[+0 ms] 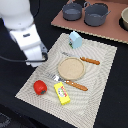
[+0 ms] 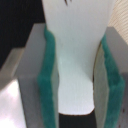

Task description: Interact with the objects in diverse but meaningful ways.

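Your gripper [image 2: 75, 65] is clamped on the white fish [image 2: 77, 55], green pads [image 2: 47, 85] pressing both its sides, held above the mat's near-left edge. The fish looks smooth and tapering; a loose squeeze or quick swing could let it slip out. Below, on the mat [image 1: 100, 85], the tomato [image 1: 40, 87] and yellow box [image 1: 62, 93] lie near each other, so a careless descent risks knocking them. Beyond sits the plate [image 1: 71, 68], then the blue carton [image 1: 76, 39], then grey pots [image 1: 87, 12].
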Available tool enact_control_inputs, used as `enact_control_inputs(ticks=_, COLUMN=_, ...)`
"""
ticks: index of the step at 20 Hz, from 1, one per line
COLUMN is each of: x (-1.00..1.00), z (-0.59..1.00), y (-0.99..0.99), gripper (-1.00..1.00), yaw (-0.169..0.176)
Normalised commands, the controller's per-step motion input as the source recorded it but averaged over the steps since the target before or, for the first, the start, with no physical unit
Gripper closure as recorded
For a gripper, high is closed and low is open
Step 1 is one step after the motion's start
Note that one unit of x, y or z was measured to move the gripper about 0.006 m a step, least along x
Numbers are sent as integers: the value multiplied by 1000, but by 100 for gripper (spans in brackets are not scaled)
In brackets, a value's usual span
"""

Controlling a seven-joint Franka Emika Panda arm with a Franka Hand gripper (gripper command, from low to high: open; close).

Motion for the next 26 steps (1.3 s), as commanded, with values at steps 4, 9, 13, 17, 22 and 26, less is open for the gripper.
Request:
enact_control_inputs(ticks=4, x=1000, z=154, y=18, gripper=100, yaw=-2)
enact_control_inputs(ticks=9, x=1000, z=99, y=2, gripper=100, yaw=-10)
enact_control_inputs(ticks=13, x=999, z=104, y=0, gripper=100, yaw=-15)
enact_control_inputs(ticks=17, x=989, z=119, y=0, gripper=100, yaw=-23)
enact_control_inputs(ticks=22, x=985, z=200, y=39, gripper=100, yaw=-22)
enact_control_inputs(ticks=26, x=957, z=122, y=152, gripper=100, yaw=-9)
